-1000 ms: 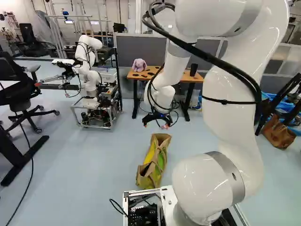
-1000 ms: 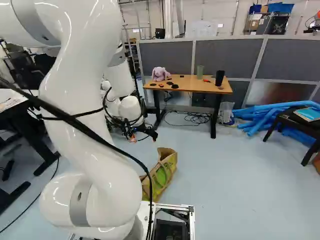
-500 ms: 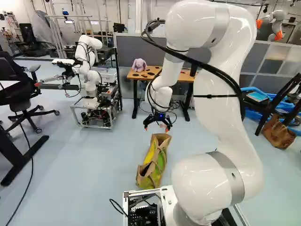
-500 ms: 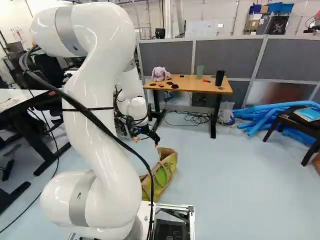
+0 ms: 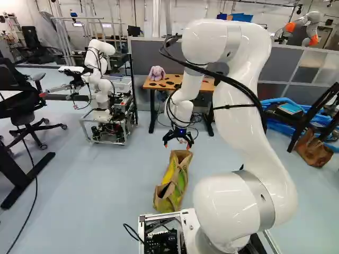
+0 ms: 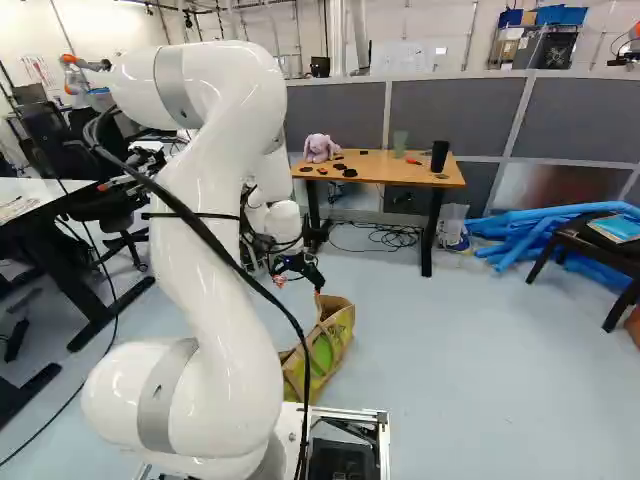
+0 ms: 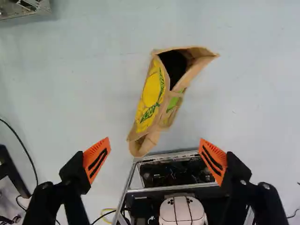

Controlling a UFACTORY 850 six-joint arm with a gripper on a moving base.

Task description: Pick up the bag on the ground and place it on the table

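In the left base view the arm [image 5: 241, 121] is raised from its lowest joint and is bent sharply at the elbow [image 5: 230, 42]. The forearm [image 5: 190, 82] is sloped down and ahead. The gripper [image 5: 177, 146] is pointed downward; in the wrist view its two fingers are spread wide, and the orange pads [image 7: 96, 159] are held well apart and angled.

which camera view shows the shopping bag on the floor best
The wrist view: it looks down on the shopping bag, with its dark open mouth and yellow side uncovered. The left base view also shows it uncovered, but at a slant. In the right base view, the arm's black cable crosses in front of it.
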